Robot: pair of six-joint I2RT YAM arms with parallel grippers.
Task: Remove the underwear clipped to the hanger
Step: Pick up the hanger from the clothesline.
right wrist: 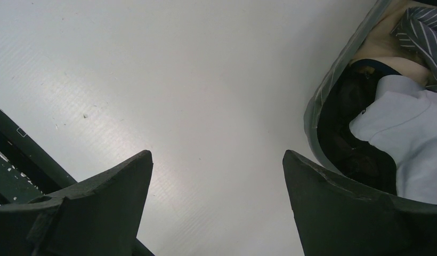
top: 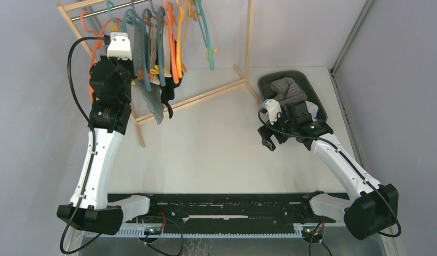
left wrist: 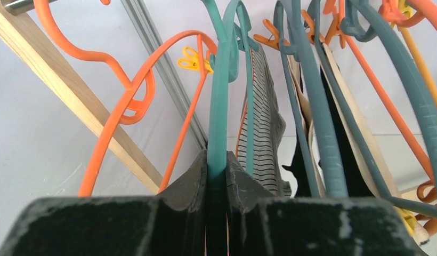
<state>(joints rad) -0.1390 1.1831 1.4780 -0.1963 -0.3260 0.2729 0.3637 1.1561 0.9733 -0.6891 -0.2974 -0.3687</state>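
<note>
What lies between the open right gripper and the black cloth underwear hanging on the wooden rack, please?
In the top view, bare white table, crossed only by the wooden rack's slanted base bar, separates the right gripper from the black underwear.

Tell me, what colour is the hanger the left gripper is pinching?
Teal; the hanger shows best in the left wrist view, clamped by the left gripper.

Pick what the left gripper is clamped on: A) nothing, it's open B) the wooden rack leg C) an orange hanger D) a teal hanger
D: in the left wrist view the left gripper is shut on the teal hanger, whose bar is pinched between both fingers.
</note>
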